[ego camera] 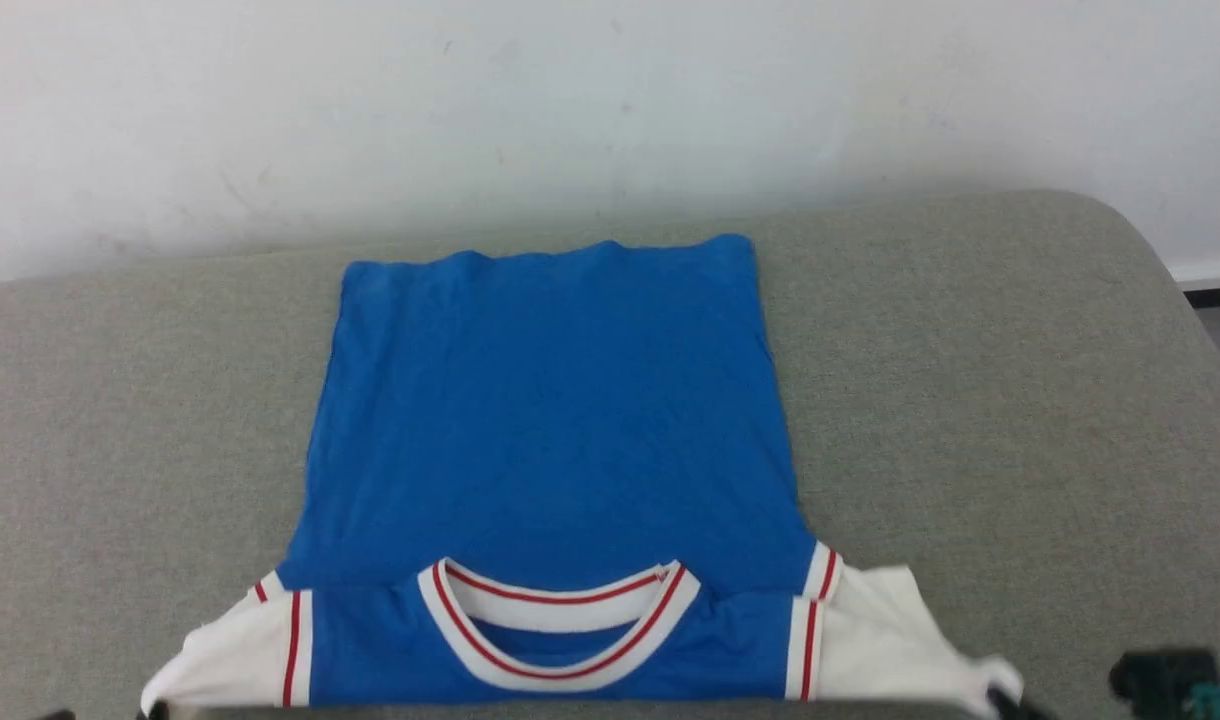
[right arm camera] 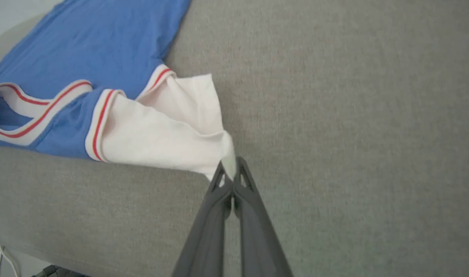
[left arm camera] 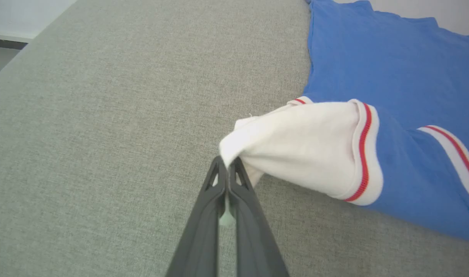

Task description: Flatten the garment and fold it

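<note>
Pinching garment [ego camera: 550, 420] sleeve tips, left gripper [left arm camera: 227, 163], right gripper [right arm camera: 230, 171], blue body flat

Grey fabric-covered desk [ego camera: 1020, 380], rounded corner at far right. One item lying on it: the garment [ego camera: 550, 420] - blue, spread flat at centre, collar at the near edge, hem toward the far side, white sleeves out near-left and near-right.
</note>
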You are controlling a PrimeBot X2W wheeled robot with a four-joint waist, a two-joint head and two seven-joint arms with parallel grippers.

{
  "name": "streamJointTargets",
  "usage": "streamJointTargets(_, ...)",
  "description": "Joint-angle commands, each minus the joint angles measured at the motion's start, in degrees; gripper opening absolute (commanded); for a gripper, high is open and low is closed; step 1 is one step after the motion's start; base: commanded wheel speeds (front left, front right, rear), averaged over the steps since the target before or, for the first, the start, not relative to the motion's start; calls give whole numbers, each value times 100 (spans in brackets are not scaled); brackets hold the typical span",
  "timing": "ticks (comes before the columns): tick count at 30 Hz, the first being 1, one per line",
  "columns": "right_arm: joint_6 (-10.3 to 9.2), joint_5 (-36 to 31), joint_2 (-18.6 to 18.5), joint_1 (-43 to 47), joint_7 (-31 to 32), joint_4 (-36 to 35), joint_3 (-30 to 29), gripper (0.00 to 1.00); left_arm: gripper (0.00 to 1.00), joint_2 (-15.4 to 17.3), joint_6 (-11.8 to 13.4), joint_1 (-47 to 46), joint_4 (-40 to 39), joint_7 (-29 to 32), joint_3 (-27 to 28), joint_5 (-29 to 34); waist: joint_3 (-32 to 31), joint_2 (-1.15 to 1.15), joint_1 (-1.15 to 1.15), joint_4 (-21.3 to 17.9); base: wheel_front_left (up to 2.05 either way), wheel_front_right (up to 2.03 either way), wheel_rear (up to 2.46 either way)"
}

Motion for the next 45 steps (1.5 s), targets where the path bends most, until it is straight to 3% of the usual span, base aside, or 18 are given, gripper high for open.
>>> streamJointTargets(1,-11,-23,63,119,120,-51,-48,0,0,-12,53,53,-33,13,5,19,-11,0,1,6,0,0,0)
streamJointTargets(3,-11,-78,211,440,550,-177,-83,0,0,-35,109,178,-38,60,-19,40,-3,0,1,2,0,0,0)
streamJointTargets(4,-11,-92,298,561,740,-242,-103,11,0,-54,132,209,-51,53,-31,51,10,0,1,0,0,0,0)
streamJointTargets(5,-11,-126,355,647,884,-333,-106,46,0,-85,148,220,-68,38,-47,52,22,0,1,3,0,0,0)
streamJointTargets(6,-11,-160,424,685,924,-466,-131,100,0,-110,156,221,-83,21,-71,58,37,0,1,6,0,0,0)
streamJointTargets(12,-11,-364,809,304,335,-1172,-615,100,0,-216,129,34,-209,-230,-229,148,135,0,1,159,0,0,0)
streamJointTargets(16,-11,-476,1128,-479,-70,-910,-1096,100,0,-265,102,-221,-321,-421,-359,256,298,0,1,385,0,0,0)
streamJointTargets(21,-11,-543,1087,-2146,-427,473,-1402,100,0,-399,47,-681,-482,-684,-609,401,747,0,1,717,0,0,0)
streamJointTargets(30,-11,-364,494,-5015,-407,3352,-1142,100,0,-755,-77,-1420,-566,-1286,-1067,608,1498,0,1,1408,0,0,0)
streamJointTargets(38,-11,-362,-2,-6782,541,4910,-645,100,0,-1055,-168,-1903,-651,-1724,-1447,766,2149,0,1,1958,0,0,0)
streamJointTargets(45,-11,-637,-229,-7712,1561,5651,-181,100,0,-1339,-255,-2208,-494,-2002,-1653,713,2613,0,1,2311,0,0,0)
